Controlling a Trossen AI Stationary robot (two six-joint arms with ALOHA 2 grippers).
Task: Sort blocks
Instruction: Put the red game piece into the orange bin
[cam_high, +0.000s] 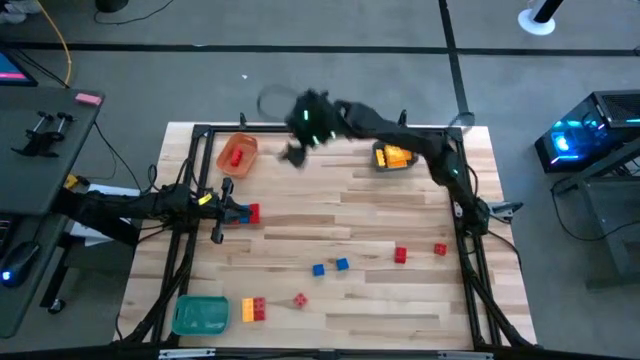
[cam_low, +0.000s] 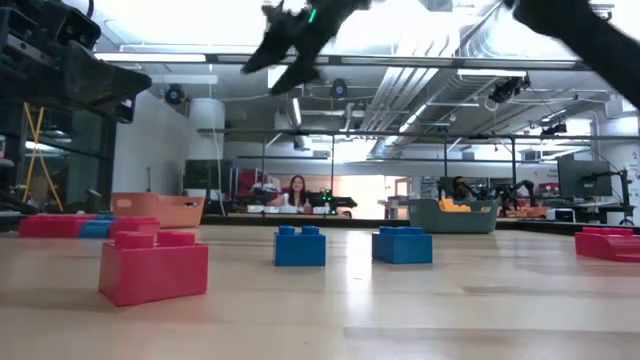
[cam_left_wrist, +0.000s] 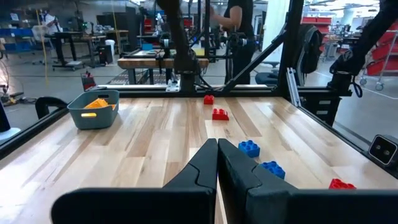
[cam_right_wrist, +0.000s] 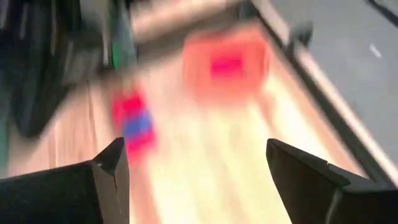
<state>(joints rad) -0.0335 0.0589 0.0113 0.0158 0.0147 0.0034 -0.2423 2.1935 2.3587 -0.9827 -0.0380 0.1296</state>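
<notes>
Hovering wide-jawed right gripper beside orange tray, left gripper shut, blocks scattered

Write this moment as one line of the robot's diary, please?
right gripper: open, empty, raised beside orange tray holding a red block | left gripper: shut, waiting by left edge | loose blocks on table

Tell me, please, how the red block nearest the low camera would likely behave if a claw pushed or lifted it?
The red block looks like rigid studded plastic, so it probably stays stiff under a squeeze. It sits flat and squat on the wooden table, so a push would likely slide it rather than tip or roll it. Being small, it is probably light, and its smooth sides might slip.
</notes>
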